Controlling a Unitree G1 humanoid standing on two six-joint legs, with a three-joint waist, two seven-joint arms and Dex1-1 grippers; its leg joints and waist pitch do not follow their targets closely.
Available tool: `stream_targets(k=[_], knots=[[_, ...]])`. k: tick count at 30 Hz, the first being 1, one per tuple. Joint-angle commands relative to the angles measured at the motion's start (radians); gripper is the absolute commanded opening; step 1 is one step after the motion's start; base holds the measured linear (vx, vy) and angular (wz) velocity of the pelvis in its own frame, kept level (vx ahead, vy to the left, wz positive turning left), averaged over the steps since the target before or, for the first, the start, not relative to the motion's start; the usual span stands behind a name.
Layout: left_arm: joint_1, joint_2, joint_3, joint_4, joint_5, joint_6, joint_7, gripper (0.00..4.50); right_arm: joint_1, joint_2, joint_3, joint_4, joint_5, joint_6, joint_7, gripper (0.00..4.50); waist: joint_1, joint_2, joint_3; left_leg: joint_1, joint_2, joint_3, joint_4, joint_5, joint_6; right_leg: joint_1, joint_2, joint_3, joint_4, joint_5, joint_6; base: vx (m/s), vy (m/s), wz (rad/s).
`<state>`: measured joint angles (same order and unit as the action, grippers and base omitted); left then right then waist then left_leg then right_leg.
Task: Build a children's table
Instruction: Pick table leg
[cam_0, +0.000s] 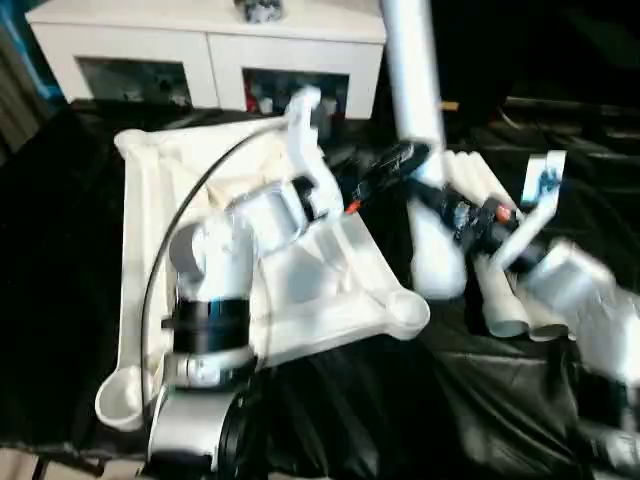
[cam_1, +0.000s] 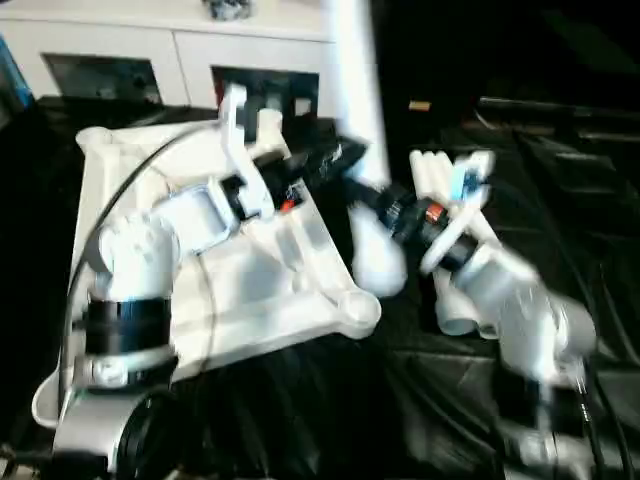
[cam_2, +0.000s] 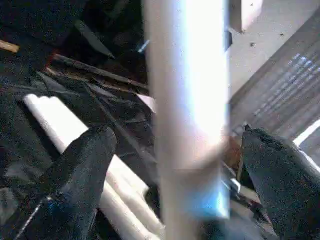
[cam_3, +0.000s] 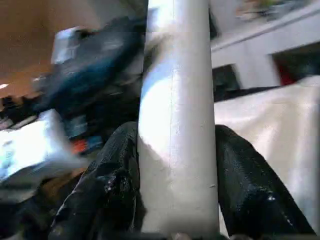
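No leg is seated yet: the tabletop (cam_0: 330, 270) lies ribbed side up on the black-draped table, spare legs (cam_0: 495, 290) beside it, while the right claw (cam_3: 175, 175) grasps one upright leg (cam_0: 415, 90) and the left claw (cam_2: 175, 165) stands released around it.

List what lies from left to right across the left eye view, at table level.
Tabletop, ribbed side up → left gripper → upright leg gripped by the right gripper → spare legs lying on the black cloth.
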<state>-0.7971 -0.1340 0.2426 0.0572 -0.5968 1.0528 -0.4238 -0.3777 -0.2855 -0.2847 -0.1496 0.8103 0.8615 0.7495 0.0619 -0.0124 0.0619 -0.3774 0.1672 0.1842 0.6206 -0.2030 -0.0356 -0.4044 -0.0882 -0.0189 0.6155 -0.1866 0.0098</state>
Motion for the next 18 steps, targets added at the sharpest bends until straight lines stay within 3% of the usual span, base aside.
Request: stream_targets(k=[1,2,4,6,9,11,12,13,14,16,17,18], knots=[[-0.028,-0.075,0.007,-0.001,-0.026,0.027,0.024,4.5,0.005,-0.011,0.001,-0.047,0.024,0.011,0.015,1.81,0.005,-0.005,-0.071,0.012,0.044,-0.017,-0.074,-0.101,0.061,0.055,-0.042,0.022,-0.073,-0.139,-0.257,0.0,0.0,0.0],[-0.03,-0.078,0.007,-0.001,-0.04,0.03,0.035,4.5,0.012,-0.012,0.002,-0.06,0.027,0.016,0.012,1.81,0.002,-0.012,-0.069,0.01,0.043,-0.016,-0.076,-0.109,0.053,0.053,-0.04,0.021,-0.077,-0.167,-0.249,0.0,0.0,0.0],[-0.033,-0.085,0.02,-0.009,-0.075,0.029,0.045,4.5,0.02,-0.014,0.004,-0.074,0.031,0.022,0.003,1.81,0.004,-0.013,-0.069,0.011,0.043,-0.016,-0.076,-0.112,0.047,0.052,-0.041,0.022,-0.078,-0.188,-0.238,0.0,0.0,0.0],[-0.035,-0.087,0.029,-0.018,-0.091,0.033,0.06,4.14,0.027,-0.023,0.016,-0.083,0.028,0.022,0.0,1.81,0.003,-0.011,-0.069,0.008,0.043,-0.019,-0.077,-0.097,0.045,0.052,-0.041,0.02,-0.076,-0.177,-0.231,0.0,0.0,0.0],[-0.034,-0.076,0.014,-0.032,-0.076,0.034,0.079,4.14,0.028,-0.032,0.039,-0.088,0.009,0.015,-0.013,1.81,0.004,-0.01,-0.07,0.011,0.045,-0.017,-0.076,-0.085,0.048,0.049,-0.041,0.021,-0.076,-0.162,-0.23,0.0,0.0,0.0],[-0.033,-0.082,-0.007,-0.053,-0.049,0.038,0.114,3.7,0.018,-0.031,0.083,-0.099,-0.041,0.0,-0.052,1.81,0.003,-0.01,-0.072,0.008,0.045,-0.018,-0.075,-0.058,0.052,0.05,-0.04,0.021,-0.072,-0.129,-0.23,0.0,0.0,0.0],[-0.033,-0.082,-0.007,-0.053,-0.049,0.038,0.114,3.7,0.018,-0.031,0.083,-0.099,-0.041,0.0,-0.052,1.81,0.004,-0.009,-0.072,0.007,0.046,-0.019,-0.075,-0.05,0.052,0.051,-0.041,0.02,-0.071,-0.119,-0.228,0.0,0.0,0.0],[-0.035,-0.095,-0.013,-0.055,-0.027,0.016,0.153,3.7,0.007,-0.025,0.12,-0.106,-0.096,-0.021,-0.089,1.81,0.003,-0.008,-0.072,0.007,0.047,-0.02,-0.075,-0.044,0.052,0.051,-0.041,0.02,-0.07,-0.105,-0.229,0.0,0.0,0.0],[-0.036,-0.097,-0.013,-0.055,-0.024,0.011,0.16,3.68,0.006,-0.023,0.124,-0.106,-0.104,-0.023,-0.095,1.81,0.002,-0.009,-0.072,0.006,0.046,-0.019,-0.075,-0.045,0.05,0.051,-0.041,0.019,-0.071,-0.103,-0.228,0.0,0.0,0.0],[-0.052,-0.132,0.008,-0.028,0.004,-0.036,0.27,3.27,-0.013,-0.009,0.188,-0.114,-0.194,-0.055,-0.159,1.81,-0.002,-0.011,-0.07,0.003,0.043,-0.02,-0.076,-0.061,0.034,0.053,-0.04,0.019,-0.073,-0.119,-0.215,0.0,0.0,0.0],[-0.056,-0.14,0.014,-0.017,0.013,-0.051,0.306,3.28,-0.019,-0.002,0.206,-0.115,-0.214,-0.059,-0.179,1.81,0.0,-0.006,-0.071,0.006,0.043,-0.02,-0.076,-0.069,0.032,0.053,-0.041,0.019,-0.074,-0.126,-0.213,0.0,0.0,0.0],[-0.057,-0.145,0.017,-0.008,0.02,-0.065,0.331,3.29,-0.022,0.004,0.223,-0.118,-0.233,-0.075,-0.191,1.81,-0.002,-0.007,-0.07,0.005,0.043,-0.021,-0.076,-0.075,0.03,0.052,-0.041,0.02,-0.075,-0.134,-0.209,0.0,0.0,0.0]])
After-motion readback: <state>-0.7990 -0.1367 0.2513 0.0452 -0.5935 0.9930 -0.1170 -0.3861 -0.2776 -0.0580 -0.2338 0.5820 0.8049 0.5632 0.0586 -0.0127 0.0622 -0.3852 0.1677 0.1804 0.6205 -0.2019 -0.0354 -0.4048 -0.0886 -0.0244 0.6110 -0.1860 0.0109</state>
